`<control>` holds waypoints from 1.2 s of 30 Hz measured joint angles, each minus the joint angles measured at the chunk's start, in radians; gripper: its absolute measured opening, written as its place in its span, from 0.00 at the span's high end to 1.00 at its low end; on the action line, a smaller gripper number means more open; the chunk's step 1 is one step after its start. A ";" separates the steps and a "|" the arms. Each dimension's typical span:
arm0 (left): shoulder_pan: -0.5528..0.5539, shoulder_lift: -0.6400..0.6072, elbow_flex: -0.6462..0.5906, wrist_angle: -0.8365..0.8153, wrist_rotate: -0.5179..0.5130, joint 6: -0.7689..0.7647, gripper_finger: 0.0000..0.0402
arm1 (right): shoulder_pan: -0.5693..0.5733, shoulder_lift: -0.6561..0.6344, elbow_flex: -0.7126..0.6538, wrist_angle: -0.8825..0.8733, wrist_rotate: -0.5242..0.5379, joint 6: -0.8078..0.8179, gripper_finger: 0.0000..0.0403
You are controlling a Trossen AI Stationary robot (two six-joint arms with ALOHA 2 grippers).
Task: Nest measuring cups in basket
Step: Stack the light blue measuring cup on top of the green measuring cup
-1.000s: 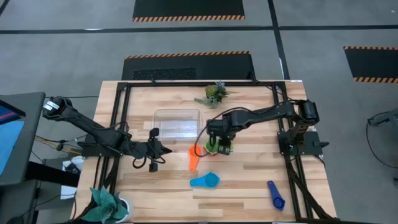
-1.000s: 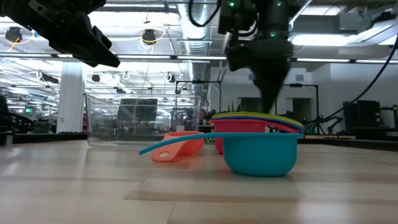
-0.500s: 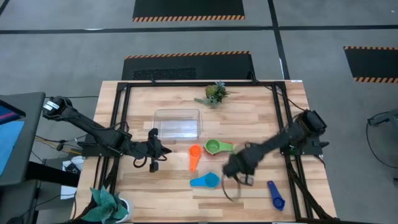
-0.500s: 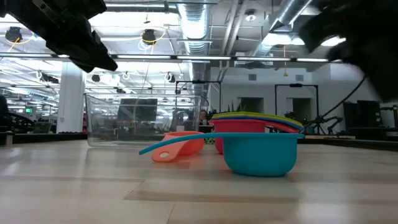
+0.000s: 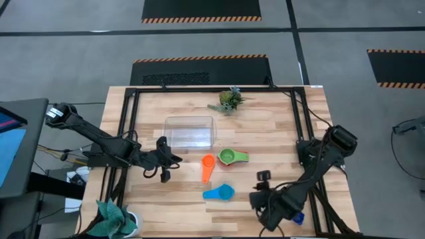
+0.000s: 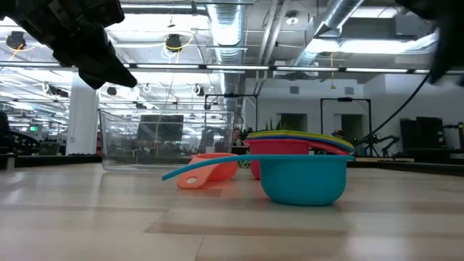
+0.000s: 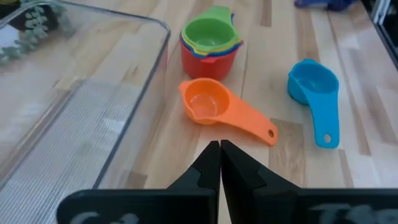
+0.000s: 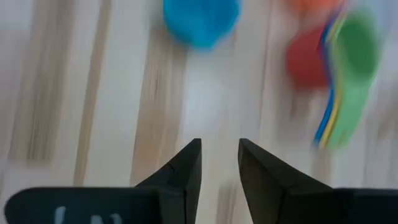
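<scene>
Fingers: we are seeing the left gripper (image 7: 219, 163) pressed closed and empty, the right gripper (image 8: 219, 163) narrowly parted, holding nothing. Stacked measuring cups (image 5: 233, 157) are sitting beside the basket (image 5: 190, 131).

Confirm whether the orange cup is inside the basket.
No: in the left wrist view the orange cup lies on the table, beside the basket.

One nested stack of cups (image 5: 232, 157), three single cups: orange (image 5: 208, 164), light blue (image 5: 220, 193), dark blue (image 5: 297, 216); one basket (image 5: 190, 131).
</scene>
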 joint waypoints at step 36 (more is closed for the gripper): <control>0.003 0.199 0.001 0.243 0.038 0.110 1.00 | -0.265 0.002 -0.013 0.529 -0.181 -0.366 0.71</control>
